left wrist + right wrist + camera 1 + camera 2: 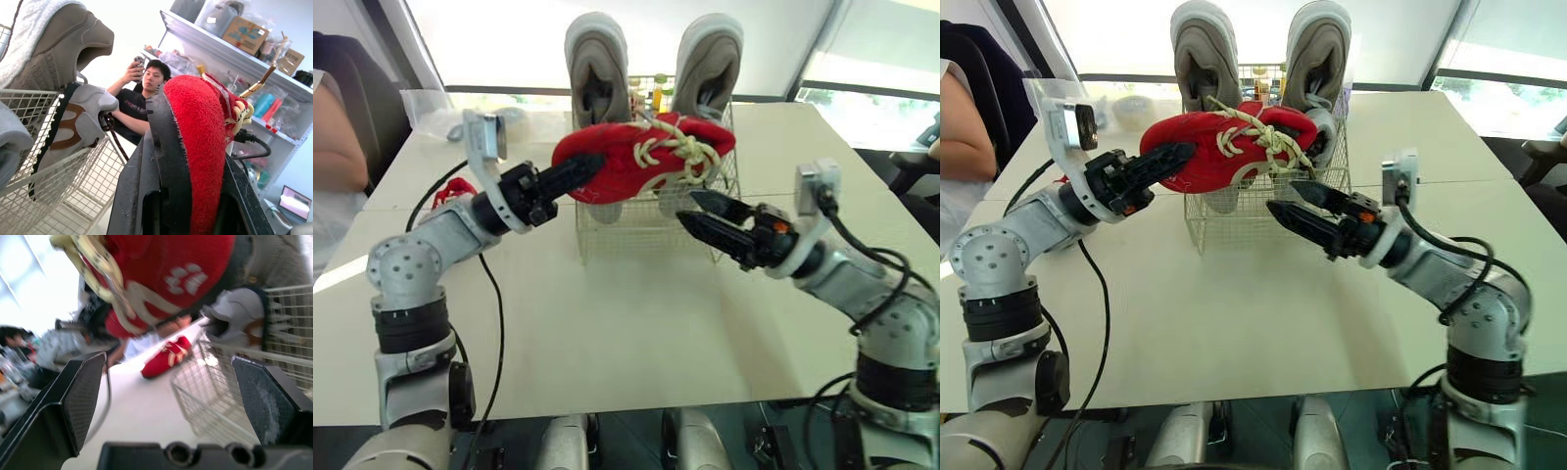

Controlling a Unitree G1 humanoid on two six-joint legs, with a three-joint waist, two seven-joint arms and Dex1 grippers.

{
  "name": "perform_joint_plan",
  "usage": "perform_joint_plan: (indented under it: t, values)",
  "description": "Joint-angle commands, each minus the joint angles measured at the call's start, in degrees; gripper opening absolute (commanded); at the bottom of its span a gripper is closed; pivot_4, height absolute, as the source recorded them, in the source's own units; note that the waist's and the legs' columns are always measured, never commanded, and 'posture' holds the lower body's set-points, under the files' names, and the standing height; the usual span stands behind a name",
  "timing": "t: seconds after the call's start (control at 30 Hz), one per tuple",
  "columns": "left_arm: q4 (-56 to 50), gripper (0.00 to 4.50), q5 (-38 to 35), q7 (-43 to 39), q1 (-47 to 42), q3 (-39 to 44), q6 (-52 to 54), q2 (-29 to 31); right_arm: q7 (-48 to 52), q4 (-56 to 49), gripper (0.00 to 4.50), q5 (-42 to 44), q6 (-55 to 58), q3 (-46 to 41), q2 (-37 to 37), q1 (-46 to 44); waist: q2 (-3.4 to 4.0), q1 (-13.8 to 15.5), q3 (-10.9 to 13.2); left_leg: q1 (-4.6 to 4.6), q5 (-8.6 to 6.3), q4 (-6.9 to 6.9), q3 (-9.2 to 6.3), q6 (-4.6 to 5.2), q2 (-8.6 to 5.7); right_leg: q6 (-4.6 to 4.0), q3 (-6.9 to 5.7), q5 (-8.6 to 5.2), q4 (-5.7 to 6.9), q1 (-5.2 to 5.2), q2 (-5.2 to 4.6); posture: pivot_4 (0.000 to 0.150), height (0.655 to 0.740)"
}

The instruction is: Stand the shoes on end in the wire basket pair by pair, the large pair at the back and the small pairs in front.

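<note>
Far left, a person's arm (335,137) is at the edge of the pale counter (626,333). 1 red shoe (453,188) lies flat on the counter behind the left arm, well apart from the wire basket (617,233).

The left tool (590,163) is clamped on the end of a 2nd red shoe (625,166), which is held level across the basket's open top, cream laces to the right.

The basket sits mid-counter. The 2 large grey shoes (597,49) stand on end at its back, heels up. A small grey shoe with brown trim (73,122) stands lower inside.

The right tool (687,206) is at the basket's front right corner, just under the held shoe, fingers apart and gripping nothing.

Bright windows (867,69) run behind the counter. The left wrist view shows stocked shelving (234,54) and a seated person (142,98).
</note>
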Motion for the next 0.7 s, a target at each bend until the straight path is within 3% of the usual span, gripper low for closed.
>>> perform_joint_plan:
  t: [0.03, 0.27, 0.37, 0.57, 0.63, 0.7]
  values:
    - [-2.17, 0.22, -1.55, 0.48, -0.63, 0.47, -2.12, -0.69, -6.70, -0.26, 4.47, 4.26, -3.14, 0.61, 4.97, -4.67, 0.01, 0.06, 0.00, 0.00, 0.00, 0.00, 0.00, 0.00, 0.00, 0.00, 0.00, 0.00, 0.00, 0.00, 0.00, 0.150, 0.7400]
    - [-2.27, 0.22, -0.88, 1.25, -0.38, -0.42, -4.10, -1.60, -10.19, 1.52, 4.47, 4.66, -5.34, 2.92, 8.87, -8.63, -0.02, 0.13, -0.02, -0.05, 0.00, 0.00, 0.01, 0.00, -0.02, -0.01, -0.01, 0.00, -0.06, 0.01, 0.00, 0.150, 0.7400]
    - [-2.49, 0.22, -0.35, 1.59, -0.10, -0.76, -5.15, -2.12, -10.49, 2.19, 3.64, 3.78, -6.10, 4.27, 9.84, -9.56, -0.01, -0.01, -0.01, -0.04, 0.00, -0.01, 0.00, 0.00, -0.01, 0.00, -0.01, 0.00, -0.03, 0.00, 0.01, 0.150, 0.7400]
    - [-2.24, 0.22, 0.42, 3.56, 0.30, -1.36, -5.45, -1.72, -10.24, 2.40, 1.03, 3.40, -6.34, 5.29, 9.22, -10.05, -0.01, 0.06, -0.01, -0.05, 0.00, -0.01, 0.00, 0.00, -0.01, 0.00, -0.01, 0.00, -0.04, 0.00, 0.01, 0.150, 0.7400]
    - [-2.03, 1.24, -0.10, 3.99, 0.45, -1.64, -4.03, -0.66, -10.30, 2.70, 0.54, 3.34, -6.00, 5.04, 8.06, -10.73, -0.01, 0.04, -0.01, -0.05, -0.01, -0.01, 0.00, -0.01, -0.01, 0.00, -0.01, 0.00, -0.04, -0.01, 0.01, 0.150, 0.7400]
    - [-2.41, 2.08, -1.34, 3.62, 0.76, -1.40, -2.78, 0.75, -9.73, 3.25, 0.54, 3.02, -5.16, 4.55, 5.49, -11.80, 0.00, -0.06, -0.01, -0.06, -0.01, -0.02, 0.00, -0.01, -0.01, -0.01, -0.01, 0.00, -0.04, -0.03, 0.01, 0.150, 0.7400]
